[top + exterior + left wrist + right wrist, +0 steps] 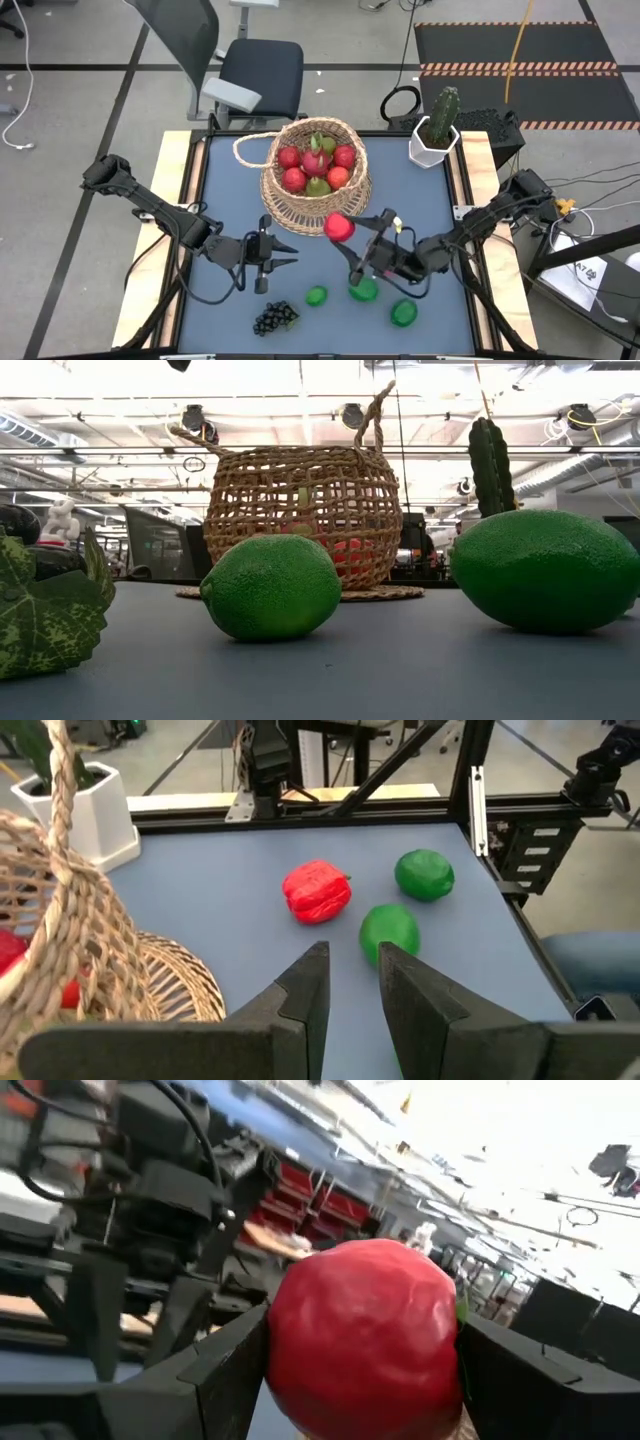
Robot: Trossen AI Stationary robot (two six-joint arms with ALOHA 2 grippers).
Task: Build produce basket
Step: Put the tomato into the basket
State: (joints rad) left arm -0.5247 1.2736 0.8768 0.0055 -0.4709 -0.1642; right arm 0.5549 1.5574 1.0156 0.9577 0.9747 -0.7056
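Grape bunch [275, 318] at 6 o'clock tabletop [420, 200] edge. Right claw [345, 232] clamping red fruit [338, 227] beside basket [316, 176]. Left claw [283, 250] narrow, empty, at 8 o'clock.

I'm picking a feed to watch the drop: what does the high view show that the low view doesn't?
Only the high view shows the right gripper shut on the red fruit beside the basket, the empty left gripper, the grape bunch and the white pot. Only the low view shows a veined leaf up close. Both show the basket, limes and cactus.
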